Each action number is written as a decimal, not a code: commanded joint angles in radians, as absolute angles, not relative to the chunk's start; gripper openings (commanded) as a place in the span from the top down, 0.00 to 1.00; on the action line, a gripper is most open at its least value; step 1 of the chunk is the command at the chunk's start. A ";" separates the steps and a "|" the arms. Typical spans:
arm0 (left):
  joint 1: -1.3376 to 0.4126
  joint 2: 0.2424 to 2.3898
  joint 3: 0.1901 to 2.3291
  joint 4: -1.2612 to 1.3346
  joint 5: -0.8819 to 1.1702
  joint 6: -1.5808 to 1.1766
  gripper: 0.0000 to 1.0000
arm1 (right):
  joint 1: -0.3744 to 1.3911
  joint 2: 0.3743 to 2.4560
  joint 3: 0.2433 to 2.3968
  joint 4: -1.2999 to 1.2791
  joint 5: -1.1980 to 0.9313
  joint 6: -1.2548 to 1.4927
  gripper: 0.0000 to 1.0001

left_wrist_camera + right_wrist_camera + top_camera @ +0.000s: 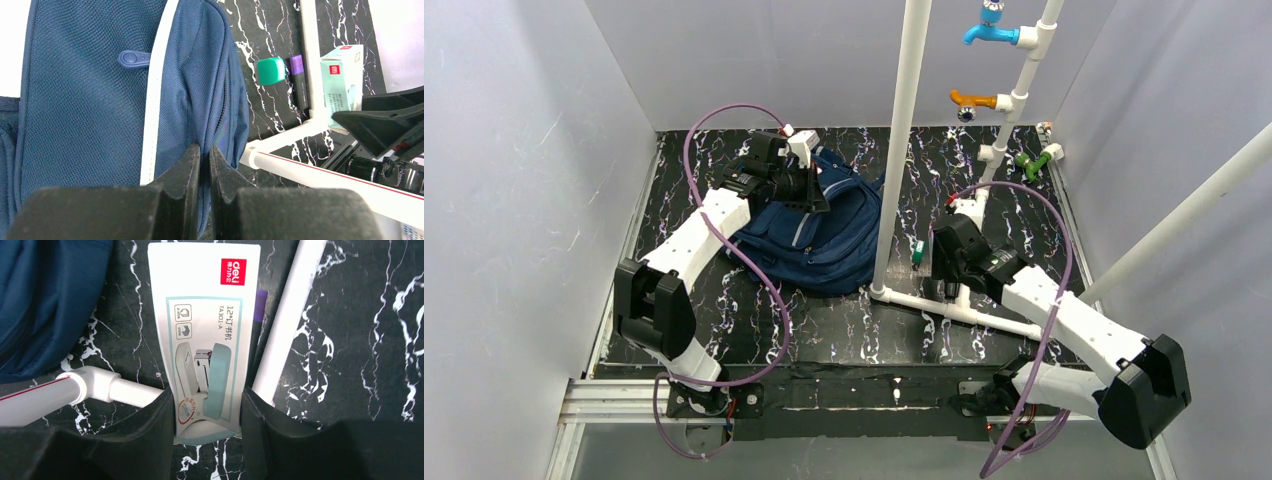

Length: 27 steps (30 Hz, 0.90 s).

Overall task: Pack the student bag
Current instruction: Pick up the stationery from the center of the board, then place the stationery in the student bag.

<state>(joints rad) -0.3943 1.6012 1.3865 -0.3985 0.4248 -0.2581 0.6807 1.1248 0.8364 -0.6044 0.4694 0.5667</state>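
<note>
The navy student bag (824, 235) lies on the black marbled table, left of a white upright pipe. My left gripper (809, 190) is at its upper edge; in the left wrist view it (205, 150) is shut on a fold of the bag's blue fabric (100, 85). My right gripper (944, 268) is right of the pipe; in the right wrist view it (207, 410) is shut on a white stapler box (205, 335) with a red logo. The box also shows in the left wrist view (342, 75).
A white pipe frame (954, 305) runs across the table between the bag and the right arm, with an upright pipe (902, 120) and taps. A green eraser (271, 71) and a purple marker (298, 82) lie next to the pipe (285, 325).
</note>
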 commanded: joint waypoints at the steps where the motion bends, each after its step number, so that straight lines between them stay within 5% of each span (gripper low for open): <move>1: -0.401 1.496 1.430 -0.414 0.495 -0.261 1.00 | 0.638 1.079 0.914 -0.526 0.346 0.329 0.89; 11: -0.392 1.512 1.489 -0.455 0.523 -0.261 1.00 | 0.557 1.483 1.218 -0.287 -0.363 0.161 0.90; 27: -0.387 1.572 1.542 -0.447 0.584 -0.295 1.00 | 0.592 1.809 1.456 -0.242 -0.626 0.083 0.78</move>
